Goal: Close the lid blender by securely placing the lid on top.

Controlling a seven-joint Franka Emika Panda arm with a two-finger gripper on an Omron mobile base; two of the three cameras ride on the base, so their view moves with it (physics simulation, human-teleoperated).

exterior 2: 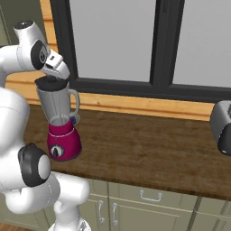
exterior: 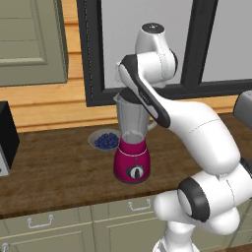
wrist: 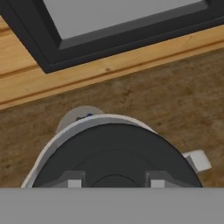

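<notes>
The blender (exterior 2: 61, 124) stands on the wooden counter (exterior 2: 149, 140) just in front of a bowl of blueberries (exterior: 105, 141), with the gripper (exterior 2: 53, 79) right over the jar mouth. The black lid (wrist: 114, 157) sits on top of the jar rim; whether the jaws grip it or are parted, I cannot tell. Judgement: keep the lid level and centred, press straight down, then release without sideways drag.

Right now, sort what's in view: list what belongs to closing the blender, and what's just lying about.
Belongs to the job:
- blender
- lid, on the jar's rim
- claw, over the lid

Lying about:
- bowl of blueberries
- toaster
- black appliance at the counter's left end
</notes>
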